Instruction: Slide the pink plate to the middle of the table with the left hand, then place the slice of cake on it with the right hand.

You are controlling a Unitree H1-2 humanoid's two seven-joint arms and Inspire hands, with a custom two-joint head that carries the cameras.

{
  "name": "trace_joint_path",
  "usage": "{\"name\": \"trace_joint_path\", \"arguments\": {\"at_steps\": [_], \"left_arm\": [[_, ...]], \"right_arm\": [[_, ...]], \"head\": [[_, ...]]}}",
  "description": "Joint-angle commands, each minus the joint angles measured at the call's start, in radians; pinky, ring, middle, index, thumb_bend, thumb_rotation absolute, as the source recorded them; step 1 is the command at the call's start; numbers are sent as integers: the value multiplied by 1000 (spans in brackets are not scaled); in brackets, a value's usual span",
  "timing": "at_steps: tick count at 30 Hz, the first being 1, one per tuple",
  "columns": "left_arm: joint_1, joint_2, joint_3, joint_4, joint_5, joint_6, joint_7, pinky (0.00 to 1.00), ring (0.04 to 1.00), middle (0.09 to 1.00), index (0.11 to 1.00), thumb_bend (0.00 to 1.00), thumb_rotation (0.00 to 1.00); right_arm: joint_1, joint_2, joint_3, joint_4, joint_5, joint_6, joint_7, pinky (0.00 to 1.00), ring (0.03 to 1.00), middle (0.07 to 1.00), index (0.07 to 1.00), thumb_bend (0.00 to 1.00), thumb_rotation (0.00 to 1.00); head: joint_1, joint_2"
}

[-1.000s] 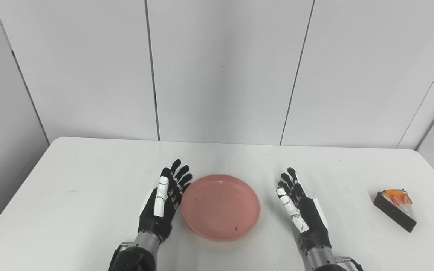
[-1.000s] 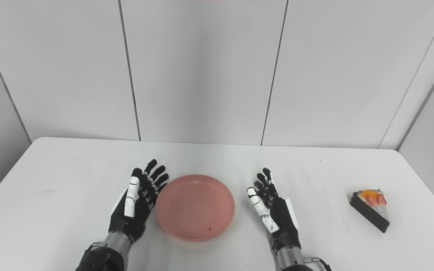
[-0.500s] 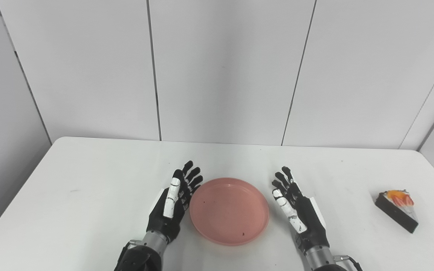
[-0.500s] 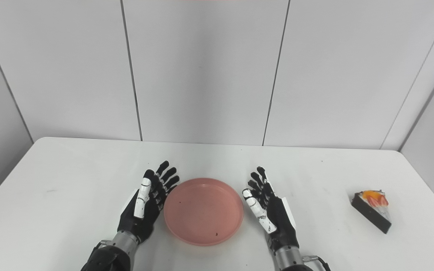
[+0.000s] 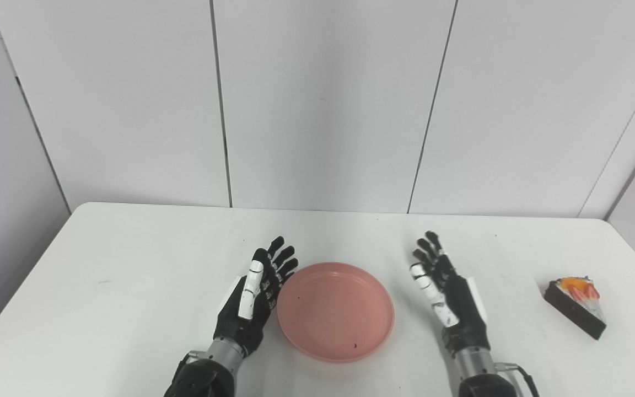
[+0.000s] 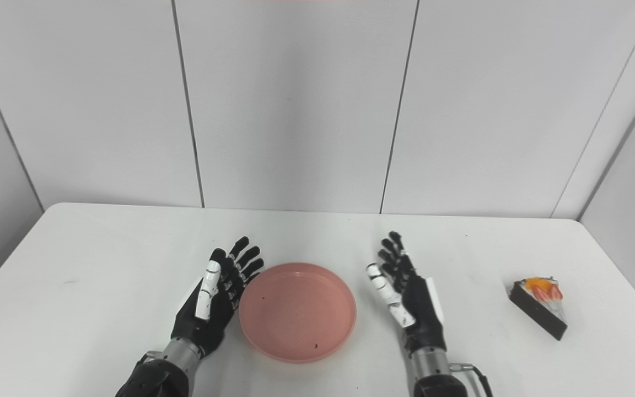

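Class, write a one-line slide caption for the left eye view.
Pink plate between the open left hand and right hand; cake slice far right.

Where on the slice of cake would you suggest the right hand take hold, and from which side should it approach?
Probably across the dark long side faces of the slice of cake, low down, coming from above and from its left, where the right hand is open. The wedge lies flat on the table, with fruit on top that a top grip might squash.
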Motion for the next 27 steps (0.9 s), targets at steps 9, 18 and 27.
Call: {"name": "trace_joint_path", "arguments": {"at_steps": [9, 18, 27], "left_arm": [[46, 26, 16, 41, -9, 25, -26, 938, 946, 958, 961, 723, 1000], [37, 48, 31, 60, -30, 18, -42, 932, 940, 958, 960, 698, 1000], [26, 59, 45, 89, -44, 15, -60, 924, 932, 950, 948, 727, 983]], "right_arm": [[-99, -266, 2, -196, -272, 253, -12, 823, 862, 893, 918, 628, 828], [-99, -371, -11, -230, -454, 356, -35, 718, 794, 820, 844, 740, 599], [-71, -459, -51, -262, -491, 444, 1, 710, 780, 797, 849, 808, 514]], "head": [[-95, -8], [-148, -20], [-174, -22]]}}
